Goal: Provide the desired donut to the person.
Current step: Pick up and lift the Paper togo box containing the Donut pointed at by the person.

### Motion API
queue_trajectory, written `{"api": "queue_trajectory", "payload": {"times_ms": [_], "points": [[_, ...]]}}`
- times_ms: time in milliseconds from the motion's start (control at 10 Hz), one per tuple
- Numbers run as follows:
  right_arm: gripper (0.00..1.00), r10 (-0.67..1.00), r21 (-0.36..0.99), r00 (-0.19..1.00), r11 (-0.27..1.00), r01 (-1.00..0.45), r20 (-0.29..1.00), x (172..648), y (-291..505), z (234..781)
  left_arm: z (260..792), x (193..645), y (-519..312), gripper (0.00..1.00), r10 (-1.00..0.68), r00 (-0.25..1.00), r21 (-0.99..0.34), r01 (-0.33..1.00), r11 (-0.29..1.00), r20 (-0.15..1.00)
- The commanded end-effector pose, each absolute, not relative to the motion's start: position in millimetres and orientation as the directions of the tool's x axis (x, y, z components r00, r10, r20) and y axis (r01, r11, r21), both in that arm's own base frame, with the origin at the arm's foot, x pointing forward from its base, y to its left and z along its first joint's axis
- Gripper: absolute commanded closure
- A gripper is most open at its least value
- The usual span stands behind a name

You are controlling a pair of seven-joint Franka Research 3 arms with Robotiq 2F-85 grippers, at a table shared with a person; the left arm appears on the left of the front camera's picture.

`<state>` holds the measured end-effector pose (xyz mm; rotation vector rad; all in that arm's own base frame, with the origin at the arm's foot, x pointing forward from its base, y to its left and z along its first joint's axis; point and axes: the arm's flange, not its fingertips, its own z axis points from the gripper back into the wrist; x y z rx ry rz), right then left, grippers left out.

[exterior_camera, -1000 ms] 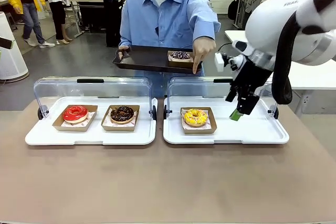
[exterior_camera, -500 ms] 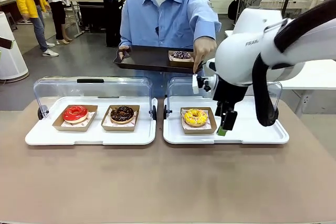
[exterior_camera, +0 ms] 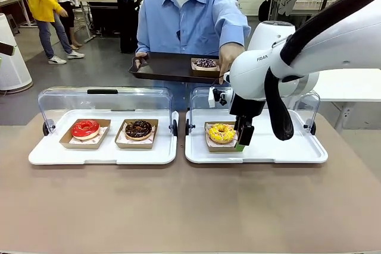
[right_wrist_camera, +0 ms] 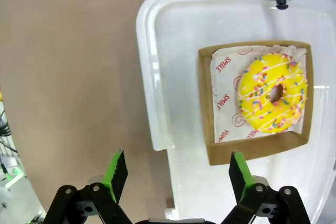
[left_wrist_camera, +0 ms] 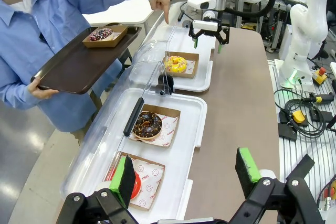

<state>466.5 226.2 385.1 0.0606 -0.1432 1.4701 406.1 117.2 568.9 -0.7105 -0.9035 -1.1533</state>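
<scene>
— Which one is wanted, and where?
— The person's hand (exterior_camera: 230, 56) points down at the yellow sprinkled donut (right_wrist_camera: 273, 99). It sits in a brown cardboard boat (right_wrist_camera: 257, 150) on the right white tray (exterior_camera: 286, 141), lid raised, on the surface (exterior_camera: 178, 206).
— The pincers?
— The right pincer (right_wrist_camera: 177, 169) hangs above the boat's edge, fingers apart, nothing between them. The left pincer (left_wrist_camera: 186, 170) is apart too, well away to the left of the left white tray (exterior_camera: 101, 154).
— How will it handle?
— Light and soft, I'd judge; the icing smears and dents under a squeeze. Better to pinch the boat's stiff wall gently and keep it level so nothing slides.
</scene>
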Motion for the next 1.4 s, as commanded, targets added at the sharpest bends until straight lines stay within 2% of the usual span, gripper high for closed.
{"api": "queue_trajectory", "payload": {"times_ms": [0,500,700,1000,1300], "points": [[0.0,0.987,-0.061,0.095,0.104,-0.993,0.132,476.6,221.4,383.3,570.0,405.4,117.7,0.0,-0.45,0.141,-0.017,0.963,0.268,0.882],[0.0,0.986,-0.046,0.094,0.101,-0.994,0.135,470.5,227.2,384.2,570.0,405.4,117.7,0.0,-0.45,0.141,-0.017,0.963,0.268,0.882],[0.0,0.993,-0.092,0.036,0.047,-0.995,0.115,468.0,232.5,377.4,570.0,405.4,117.7,0.0,-0.45,0.141,-0.017,0.963,0.268,0.882],[0.0,0.996,-0.113,-0.001,0.009,-0.994,0.085,476.7,233.6,362.1,570.0,405.4,117.7,0.0,-0.45,0.141,-0.017,0.963,0.268,0.882],[0.0,0.997,-0.105,0.015,0.023,-0.994,0.077,488.2,232.0,349.6,570.0,405.4,117.7,0.0,-0.45,0.141,-0.017,0.963,0.268,0.882]]}}
